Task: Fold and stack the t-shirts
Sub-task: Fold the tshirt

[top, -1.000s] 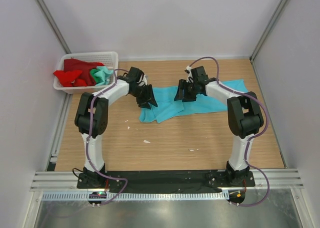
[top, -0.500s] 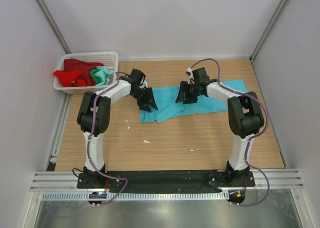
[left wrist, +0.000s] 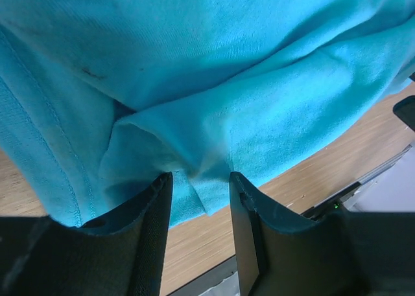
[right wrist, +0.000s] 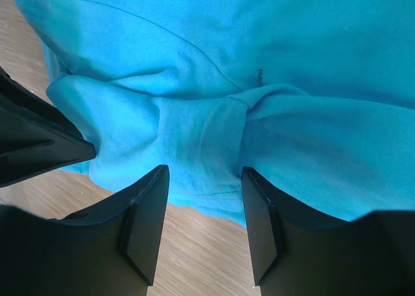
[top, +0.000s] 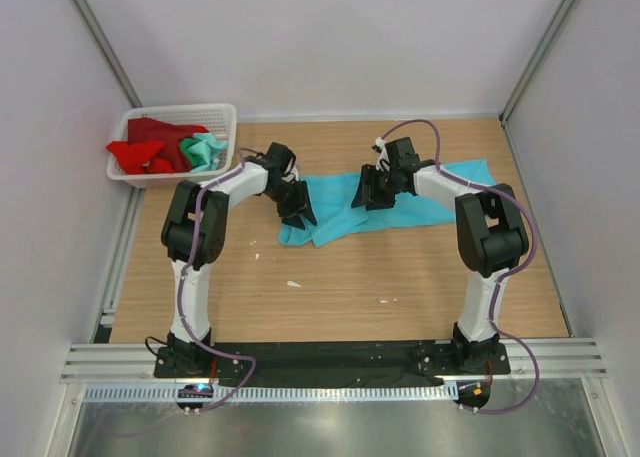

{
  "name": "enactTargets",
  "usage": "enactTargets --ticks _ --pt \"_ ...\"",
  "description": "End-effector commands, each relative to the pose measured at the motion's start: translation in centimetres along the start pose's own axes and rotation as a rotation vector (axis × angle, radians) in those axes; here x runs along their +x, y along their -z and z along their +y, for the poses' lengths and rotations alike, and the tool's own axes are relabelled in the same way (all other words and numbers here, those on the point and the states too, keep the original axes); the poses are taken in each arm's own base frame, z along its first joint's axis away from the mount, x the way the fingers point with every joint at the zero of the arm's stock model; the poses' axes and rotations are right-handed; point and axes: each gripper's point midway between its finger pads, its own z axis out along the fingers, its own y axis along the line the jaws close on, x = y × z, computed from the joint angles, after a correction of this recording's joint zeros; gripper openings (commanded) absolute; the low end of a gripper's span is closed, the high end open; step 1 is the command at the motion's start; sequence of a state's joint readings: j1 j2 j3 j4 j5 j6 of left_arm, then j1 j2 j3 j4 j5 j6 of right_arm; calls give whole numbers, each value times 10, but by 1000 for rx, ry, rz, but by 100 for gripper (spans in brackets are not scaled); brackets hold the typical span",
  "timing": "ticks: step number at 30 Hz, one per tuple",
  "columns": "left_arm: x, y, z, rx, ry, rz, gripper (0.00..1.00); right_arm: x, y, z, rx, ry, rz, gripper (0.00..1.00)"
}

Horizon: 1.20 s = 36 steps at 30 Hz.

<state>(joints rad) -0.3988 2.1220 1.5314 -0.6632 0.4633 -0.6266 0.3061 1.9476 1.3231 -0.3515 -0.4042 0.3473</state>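
The turquoise t-shirt [top: 335, 217], lying crumpled on the worktop [top: 330, 297], is being straddled at its left edge by the left jaws and mid-cloth by the right jaws, both being held apart

text: nothing legible is showing | labels/brands: none is appearing | numbers/signs: none is appearing | views: top and both wrist cameras

White mesh basket [top: 226, 127] at far-left table corner, pale wood table [top: 350, 277], two small white scraps [top: 293, 283] on bare boards, black base strip [top: 340, 354] along near edge
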Motion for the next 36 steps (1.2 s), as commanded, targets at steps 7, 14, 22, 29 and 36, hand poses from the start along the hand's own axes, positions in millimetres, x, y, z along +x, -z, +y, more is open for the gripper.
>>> enactTargets --ticks 7,14,22,29,36 --pt "-24 12 -26 67 -20 -77 38 -7 0 4 -35 -3 -25 52" --pt "-22 8 -27 76 -14 -65 32 -10 -2 7 -54 -7 -32 51" --pt "-27 17 -30 87 -21 -91 15 -18 -3 3 -47 -17 -46 41" --pt "-43 35 -32 108 -16 -155 6 -29 1 -7 -25 -34 -72 17" --pt "-65 42 -33 170 35 -195 3 -42 2 -6 -14 -39 -90 5"
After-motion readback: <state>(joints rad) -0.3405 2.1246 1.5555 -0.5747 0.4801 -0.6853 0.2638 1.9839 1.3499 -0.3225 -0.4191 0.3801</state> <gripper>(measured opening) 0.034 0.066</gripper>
